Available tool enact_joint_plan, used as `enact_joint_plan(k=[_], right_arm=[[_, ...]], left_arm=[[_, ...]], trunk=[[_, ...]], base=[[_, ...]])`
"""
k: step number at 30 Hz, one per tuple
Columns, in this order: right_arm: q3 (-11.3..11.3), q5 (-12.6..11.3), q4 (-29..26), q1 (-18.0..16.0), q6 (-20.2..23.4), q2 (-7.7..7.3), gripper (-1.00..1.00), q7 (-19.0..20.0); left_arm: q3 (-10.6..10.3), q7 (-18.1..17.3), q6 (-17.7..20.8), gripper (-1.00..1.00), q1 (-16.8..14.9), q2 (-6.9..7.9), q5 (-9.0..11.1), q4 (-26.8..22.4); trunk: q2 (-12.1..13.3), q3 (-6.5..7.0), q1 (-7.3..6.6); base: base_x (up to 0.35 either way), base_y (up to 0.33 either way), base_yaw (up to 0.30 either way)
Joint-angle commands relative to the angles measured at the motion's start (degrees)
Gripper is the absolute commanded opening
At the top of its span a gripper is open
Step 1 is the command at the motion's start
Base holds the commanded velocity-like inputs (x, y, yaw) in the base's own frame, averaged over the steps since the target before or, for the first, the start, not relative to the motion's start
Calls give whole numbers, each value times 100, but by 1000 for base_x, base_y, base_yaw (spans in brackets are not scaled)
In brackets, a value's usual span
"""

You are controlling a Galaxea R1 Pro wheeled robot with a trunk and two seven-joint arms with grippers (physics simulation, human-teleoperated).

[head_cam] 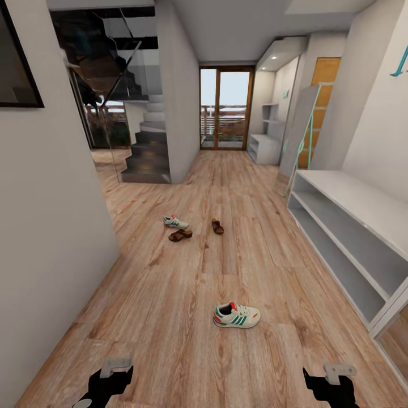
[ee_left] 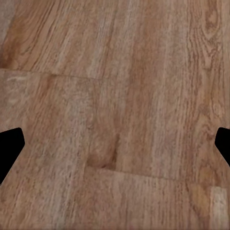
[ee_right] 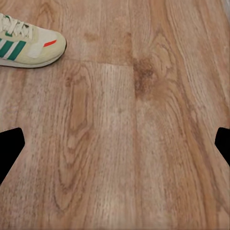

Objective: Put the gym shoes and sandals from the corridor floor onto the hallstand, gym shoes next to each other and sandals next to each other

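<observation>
**Corridor survey: four shoes on the floor, both grippers empty**

Nearest to me, the left gripper [head_cam: 107, 377] and right gripper [head_cam: 331, 382] hang low over the corridor floor [head_cam: 170, 317]. In both wrist views the fingertips sit at opposite edges with bare planks between them, so I log both as spread wide and holding nothing.

Just ahead, between the two arms, lies the near gym shoe [head_cam: 237, 315]. It rests upright on its sole, long axis running across the corridor. The red-orange tab end points toward the hallstand side, the other end toward my left. The right wrist camera catches part of this shoe [ee_right: 28, 40], well apart from the fingers.

The hallstand [head_cam: 362, 226] runs along my right, bench top flat, two open shelves below, well apart from every shoe.

Further down the corridor, three shoes cluster near the middle of the floor. The near sandal [head_cam: 180, 234] lies with its long axis across the corridor, slightly diagonal. The far gym shoe [head_cam: 175, 221] is just behind it, also roughly crosswise. The second sandal [head_cam: 217, 226] sits apart to the right, long axis along the corridor; its toe direction is too small for me to read.
</observation>
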Motion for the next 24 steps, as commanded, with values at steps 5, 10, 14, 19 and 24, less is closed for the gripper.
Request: enact_joint_plan(k=[5, 10, 14, 19, 24], right_arm=[[0, 3, 24, -3, -21, 5, 100, 6], [6, 5, 103, -3, -26, 8, 100, 1], [-11, -1, 116, -3, -26, 9, 100, -5], [-10, -4, 117, -3, -26, 10, 100, -8], [-13, -10, 105, -3, -31, 8, 100, -19]], left_arm=[[0, -7, -16, 100, -4, 0, 26, 4], [-3, -7, -16, 100, -4, 1, 26, 4], [-1, -7, -16, 100, -4, 15, 26, 4], [-5, -7, -44, 100, -1, 17, 31, -15], [1, -7, -401, 100, 4, 10, 21, 7]], trunk=[[-204, -141, 109], [-405, -277, 219], [-565, -386, 307], [-605, -449, 329], [-605, -495, 329]], base=[[0, 0, 0], [0, 0, 0], [0, 0, 0], [0, 0, -11], [5, 0, -69]])
